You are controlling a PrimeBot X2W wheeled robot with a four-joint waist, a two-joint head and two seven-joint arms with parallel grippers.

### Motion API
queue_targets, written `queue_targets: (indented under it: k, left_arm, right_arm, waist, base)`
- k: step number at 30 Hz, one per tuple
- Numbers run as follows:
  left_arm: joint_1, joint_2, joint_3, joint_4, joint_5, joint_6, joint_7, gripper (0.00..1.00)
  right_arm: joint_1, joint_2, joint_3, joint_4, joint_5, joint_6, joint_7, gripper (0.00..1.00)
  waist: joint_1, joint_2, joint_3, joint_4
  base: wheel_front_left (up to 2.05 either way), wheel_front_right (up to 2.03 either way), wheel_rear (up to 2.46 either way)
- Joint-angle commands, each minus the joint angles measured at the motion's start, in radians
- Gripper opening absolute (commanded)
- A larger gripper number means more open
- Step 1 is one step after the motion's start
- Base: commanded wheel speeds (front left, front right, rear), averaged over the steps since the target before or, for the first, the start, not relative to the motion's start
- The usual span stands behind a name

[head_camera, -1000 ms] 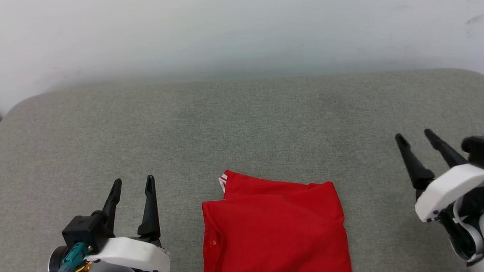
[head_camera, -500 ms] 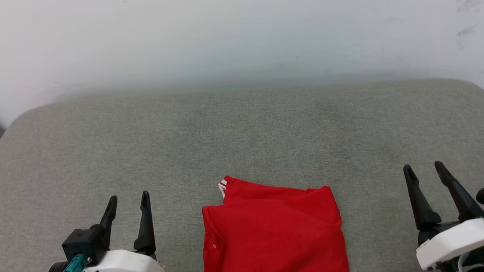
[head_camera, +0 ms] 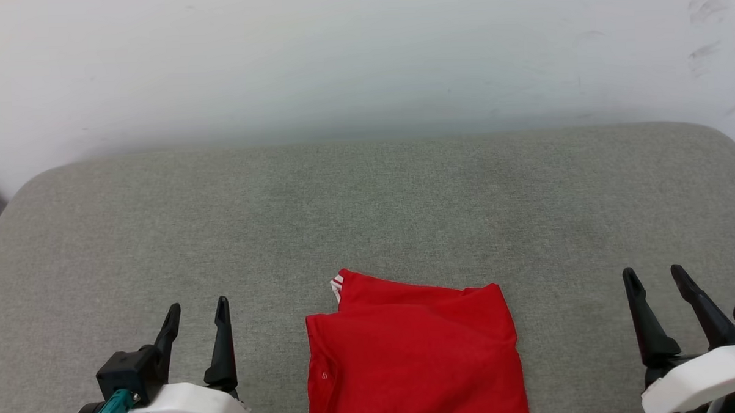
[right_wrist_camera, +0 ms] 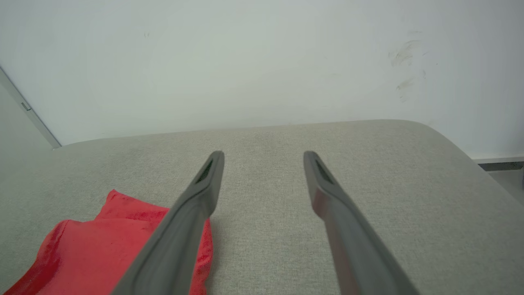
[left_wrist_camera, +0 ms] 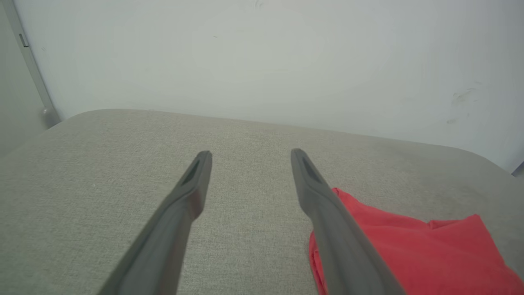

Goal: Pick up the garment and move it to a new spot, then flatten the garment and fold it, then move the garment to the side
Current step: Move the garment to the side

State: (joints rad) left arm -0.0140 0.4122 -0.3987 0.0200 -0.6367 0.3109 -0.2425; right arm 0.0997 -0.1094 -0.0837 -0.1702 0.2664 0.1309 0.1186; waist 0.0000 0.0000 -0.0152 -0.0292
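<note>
in the head view, the garment (head_camera: pixel 413 364) is seen folded into a compact red rectangle, laid flat on the grey padded surface (head_camera: pixel 367 206) near the lower edge of the picture, roughly midway between the two grippers. a small piece of white-and-red striped trim (head_camera: pixel 336 285) is exposed at its far left corner. the left gripper (head_camera: pixel 198 305) is found at the lower left, apart from the garment, with its jaws spread and nothing held between them. the right gripper (head_camera: pixel 653 271) is found at the lower right, well apart from the garment, its jaws likewise spread and empty. a pale wall (head_camera: pixel 362 60) is seen behind the surface.

in the left wrist view, the left gripper (left_wrist_camera: pixel 251 153) is shown with its fingers parted over bare fabric, and the garment (left_wrist_camera: pixel 417 246) is seen at the lower right, partly hidden behind one finger.

in the right wrist view, the right gripper (right_wrist_camera: pixel 264 153) is shown with its fingers parted and nothing gripped; the garment (right_wrist_camera: pixel 94 241) is seen at the lower left, partly covered by one finger. faint scuff marks (right_wrist_camera: pixel 403 53) are visible on the wall.
</note>
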Motion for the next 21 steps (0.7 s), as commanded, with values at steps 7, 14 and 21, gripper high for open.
queue_targets:
  k: [7, 14, 21]
  left_arm:
    - [-0.008, -0.007, 0.016, -0.004, -0.002, 0.002, -0.010, 1.00]
    - [-0.024, -0.022, 0.031, -0.011, 0.004, 0.001, -0.016, 1.00]
    - [-0.048, -0.038, 0.032, -0.012, 0.017, -0.012, -0.020, 1.00]
  right_arm:
    - [-0.029, -0.034, -0.120, 0.055, 0.110, 0.000, 0.153, 1.00]
    - [-0.087, -0.116, -0.176, 0.249, 0.245, 0.000, 0.382, 1.00]
    - [-0.124, -0.080, -0.081, 0.411, 0.420, 0.000, 0.535, 1.00]
  waist:
    - [0.0000, 0.0000, 0.006, 0.005]
    - [0.0000, 0.0000, 0.025, 0.036]
    - [0.0000, 0.0000, 0.060, 0.086]
  base:
    - [0.00, 0.00, 0.00]
    - [0.00, 0.00, 0.00]
    - [0.00, 0.00, 0.00]
